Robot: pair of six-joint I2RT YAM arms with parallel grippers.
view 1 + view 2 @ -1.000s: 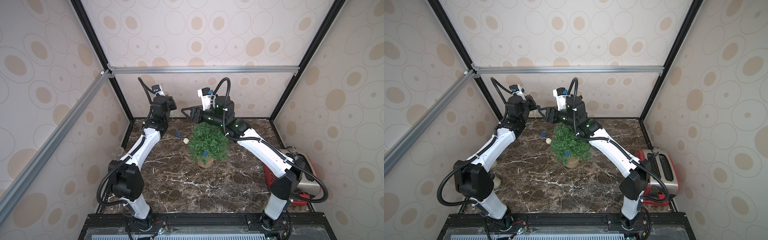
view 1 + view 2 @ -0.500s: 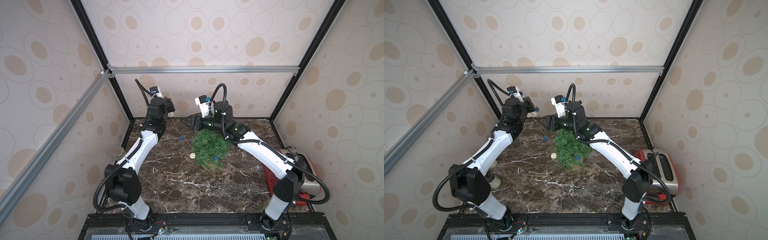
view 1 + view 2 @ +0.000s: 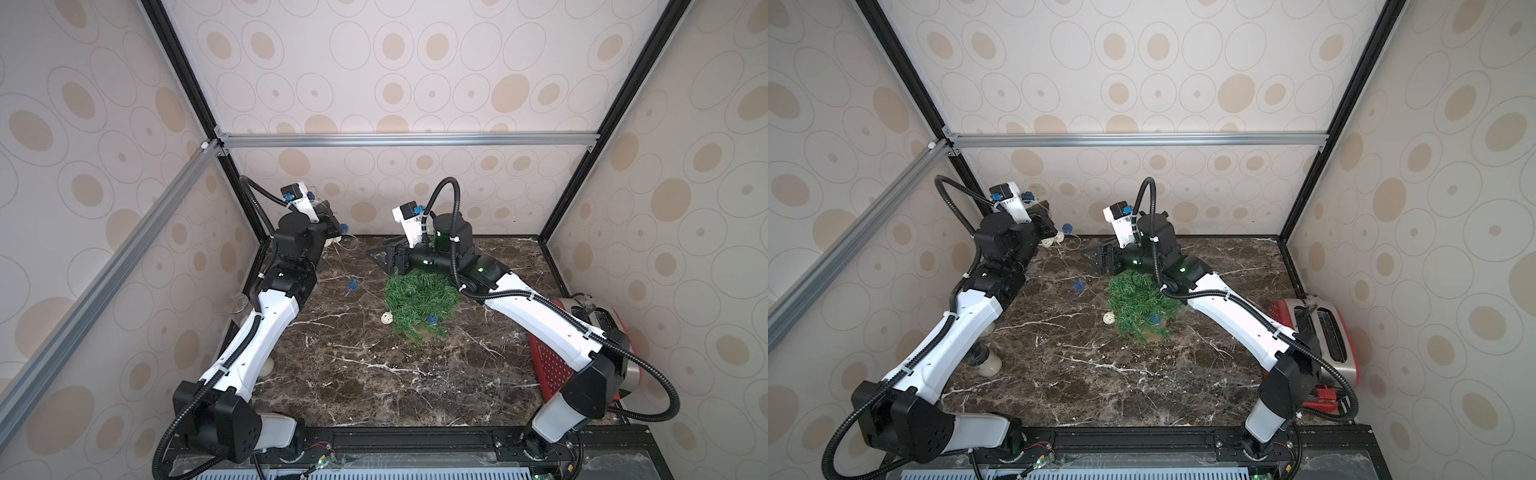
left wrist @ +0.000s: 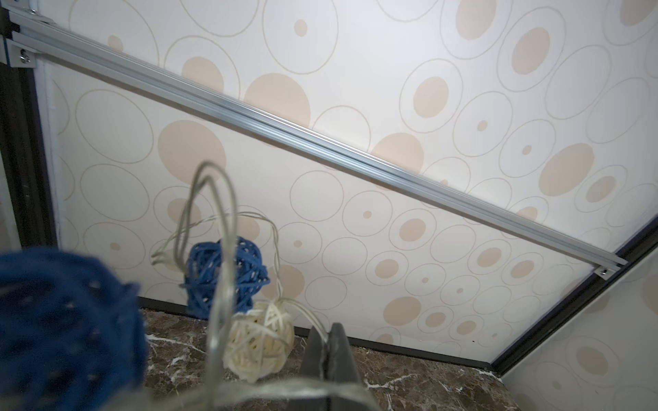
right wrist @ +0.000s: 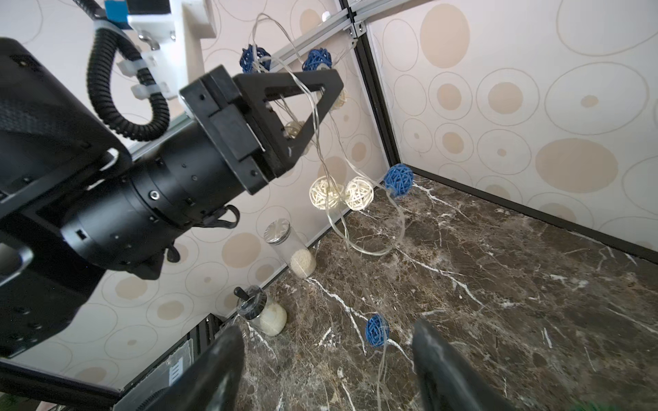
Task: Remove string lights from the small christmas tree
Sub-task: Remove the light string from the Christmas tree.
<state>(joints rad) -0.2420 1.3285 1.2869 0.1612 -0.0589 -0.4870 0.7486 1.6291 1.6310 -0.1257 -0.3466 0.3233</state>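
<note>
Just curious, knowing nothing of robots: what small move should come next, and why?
Probably the open right gripper closes on the nearest blue ball: the left gripper holds the string lights high, yet a second ball sits in the small christmas tree.

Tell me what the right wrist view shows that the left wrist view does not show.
Only right wrist: the left gripper seen from outside, the open right gripper, and two jars by the wall. Only left wrist: close up, the left gripper's fingers pressed shut on the wire of the lights. Both: the lights hanging with blue and white balls, the table, the spotted wall.
</note>
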